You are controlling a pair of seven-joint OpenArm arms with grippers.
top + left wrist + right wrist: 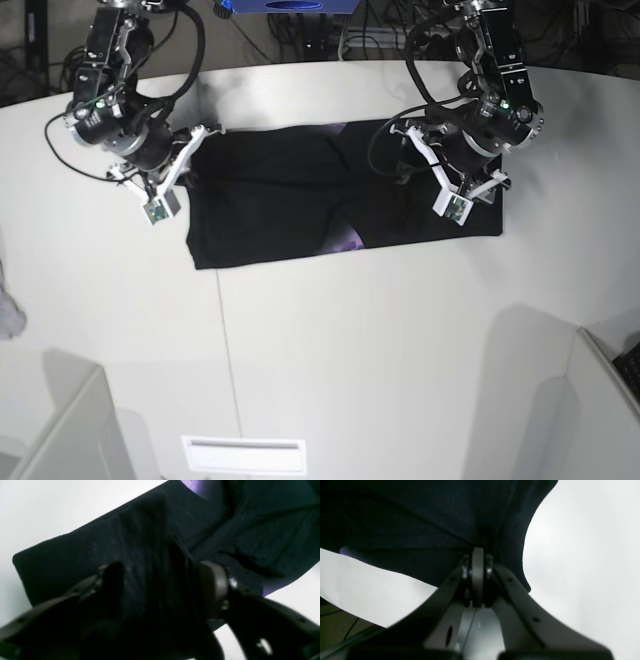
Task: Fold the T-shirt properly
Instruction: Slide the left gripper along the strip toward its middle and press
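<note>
Much of the T-shirt (300, 200) is hard to read: it is plain black, its folds show only as faint ridges, and just a sliver of purple print (347, 241) peeks out near its front edge in the base view. It lies spread in a wide band across the far half of the white counter (350, 340), between the two arms. In the left wrist view the cloth (150, 542) fills most of the frame and runs off the top and right edges, with a purple patch cut off at the top.

The left end effector (162, 590) stands wide, its two fingers well apart with a dark ridge of shirt between them; whether the fingers (212, 587) touch the cloth I cannot tell, since black fabric and shadow blend together. That arm reaches down over the shirt's right end in the base view (455, 170).

The right end effector (478, 562) is pressed together, pinching a gathered edge of the T-shirt (420, 517), which fans away above it. Its arm bends down at the shirt's other end (185, 150). A pale scrap (8, 315) is cut off at the counter's left edge.
</note>
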